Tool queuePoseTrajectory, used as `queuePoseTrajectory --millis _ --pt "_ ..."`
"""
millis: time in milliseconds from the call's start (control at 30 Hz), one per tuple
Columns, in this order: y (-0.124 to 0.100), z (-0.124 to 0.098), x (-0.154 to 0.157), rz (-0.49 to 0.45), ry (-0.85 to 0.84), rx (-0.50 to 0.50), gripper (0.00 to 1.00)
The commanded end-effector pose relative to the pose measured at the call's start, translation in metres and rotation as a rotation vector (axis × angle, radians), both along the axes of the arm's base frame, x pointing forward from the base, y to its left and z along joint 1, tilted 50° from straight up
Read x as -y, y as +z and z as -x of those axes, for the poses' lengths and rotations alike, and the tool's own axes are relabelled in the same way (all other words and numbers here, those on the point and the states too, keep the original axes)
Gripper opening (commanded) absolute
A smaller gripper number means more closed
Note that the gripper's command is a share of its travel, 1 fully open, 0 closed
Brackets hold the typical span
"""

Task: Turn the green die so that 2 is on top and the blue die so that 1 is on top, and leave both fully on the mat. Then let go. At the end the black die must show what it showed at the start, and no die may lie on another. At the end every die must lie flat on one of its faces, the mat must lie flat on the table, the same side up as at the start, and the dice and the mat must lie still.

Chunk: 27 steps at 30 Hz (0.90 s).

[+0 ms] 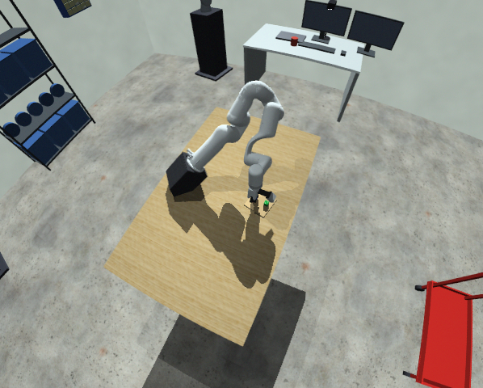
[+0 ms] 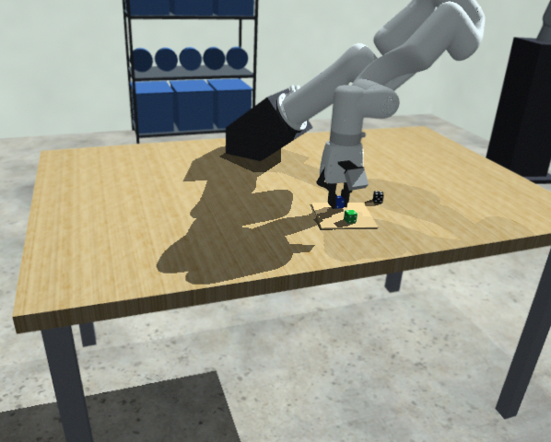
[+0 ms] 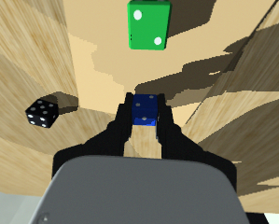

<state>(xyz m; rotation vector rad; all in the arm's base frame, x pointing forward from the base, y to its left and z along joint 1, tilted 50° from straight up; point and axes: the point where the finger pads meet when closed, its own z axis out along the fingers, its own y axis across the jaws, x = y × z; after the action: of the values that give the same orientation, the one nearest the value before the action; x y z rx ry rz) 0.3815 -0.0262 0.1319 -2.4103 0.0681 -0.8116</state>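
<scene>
My gripper (image 3: 145, 103) (image 2: 339, 200) (image 1: 254, 200) is shut on the blue die (image 3: 145, 109) (image 2: 339, 202) and holds it low over the far left part of the small tan mat (image 2: 364, 222) (image 3: 99, 70) (image 1: 269, 207). The green die (image 3: 148, 24) (image 2: 350, 216) (image 1: 266, 204) lies flat on the mat in front of the gripper, with two pips on its upper face in the wrist view. The black die (image 3: 42, 112) (image 2: 378, 196) lies on the bare table beside the mat, off it, showing five pips on top.
The wooden table (image 2: 123, 200) (image 1: 183, 259) carries the arm's black base (image 2: 259, 133) (image 1: 183, 177) at its back. A blue shelf rack (image 2: 190, 71), a black speaker column (image 2: 528, 104), a desk with monitors (image 1: 317, 45) and a red cart (image 1: 455, 330) stand around the room.
</scene>
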Motion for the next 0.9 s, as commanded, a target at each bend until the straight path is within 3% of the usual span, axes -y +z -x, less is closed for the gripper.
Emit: queuePoseTrajectory --millis 0,867 --pt "0.0004 -0.0005 0.0005 0.001 -0.001 0.001 0.21" --pt "-0.0020 -0.0026 -0.0015 0.001 -0.001 0.001 0.21"
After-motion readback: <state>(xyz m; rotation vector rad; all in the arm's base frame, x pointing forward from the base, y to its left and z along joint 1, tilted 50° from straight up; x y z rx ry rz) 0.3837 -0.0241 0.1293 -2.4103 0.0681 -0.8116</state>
